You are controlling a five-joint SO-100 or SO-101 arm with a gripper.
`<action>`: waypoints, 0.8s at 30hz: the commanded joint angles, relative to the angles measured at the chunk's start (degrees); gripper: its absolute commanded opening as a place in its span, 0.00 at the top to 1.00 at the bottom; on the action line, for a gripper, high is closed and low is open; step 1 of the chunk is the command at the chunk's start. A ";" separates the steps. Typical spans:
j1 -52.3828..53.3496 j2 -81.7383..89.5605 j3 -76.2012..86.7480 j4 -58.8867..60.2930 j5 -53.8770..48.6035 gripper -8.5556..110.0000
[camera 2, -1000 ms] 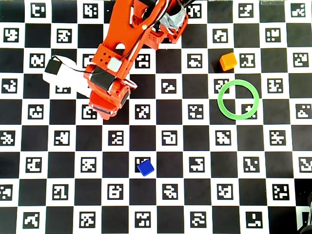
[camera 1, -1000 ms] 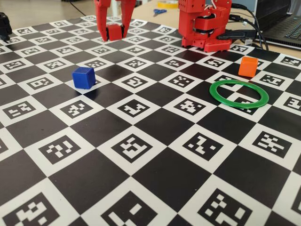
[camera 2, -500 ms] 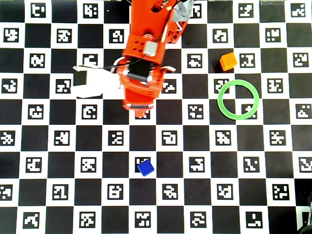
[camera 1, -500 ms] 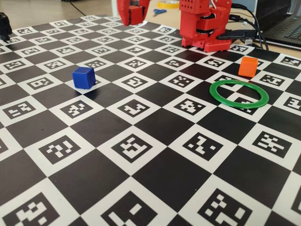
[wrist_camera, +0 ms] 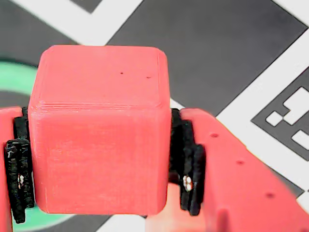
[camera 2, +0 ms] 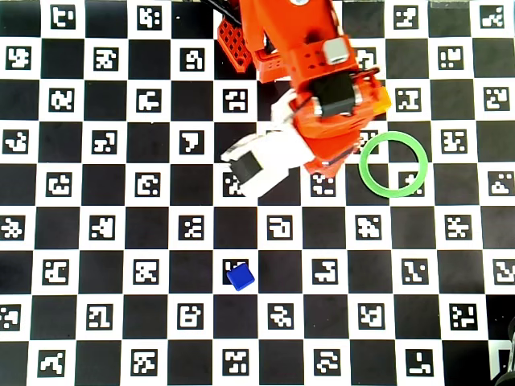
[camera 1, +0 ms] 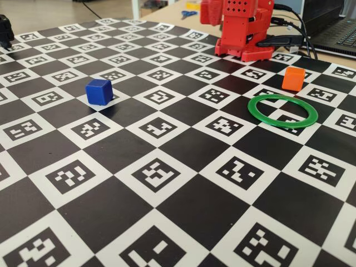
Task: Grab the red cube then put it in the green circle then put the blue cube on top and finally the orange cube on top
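Observation:
In the wrist view my gripper (wrist_camera: 101,179) is shut on the red cube (wrist_camera: 99,121), which fills the gap between the two black pads (wrist_camera: 17,179). Behind the cube a bit of the green circle (wrist_camera: 12,77) shows at the left. From overhead, my arm (camera 2: 326,121) reaches to just left of the green circle (camera 2: 392,164) and hides the jaws and the red cube. Only a sliver of the orange cube (camera 2: 385,100) shows past the arm; it sits behind the green circle (camera 1: 282,110) as the orange cube (camera 1: 293,78). The blue cube (camera 1: 99,92) stands alone at the left.
The arm's red base (camera 1: 245,30) stands at the back of the checkered marker board (camera 1: 167,172). Cables and a laptop (camera 1: 336,28) lie at the back right. A white wrist camera (camera 2: 257,165) sticks out to the left of the arm.
The arm has swung from the left side of the board to the right, carrying the red cube up to the green circle's edge. The gripper has risen to the top edge of the fixed view.

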 commanded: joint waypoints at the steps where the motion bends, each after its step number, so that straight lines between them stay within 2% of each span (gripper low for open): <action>1: -5.36 -2.02 -8.53 0.53 -0.09 0.88; 9: -13.71 -7.12 -12.48 0.09 1.58 0.88; 24: -19.42 -18.90 -14.59 -3.87 17.58 0.90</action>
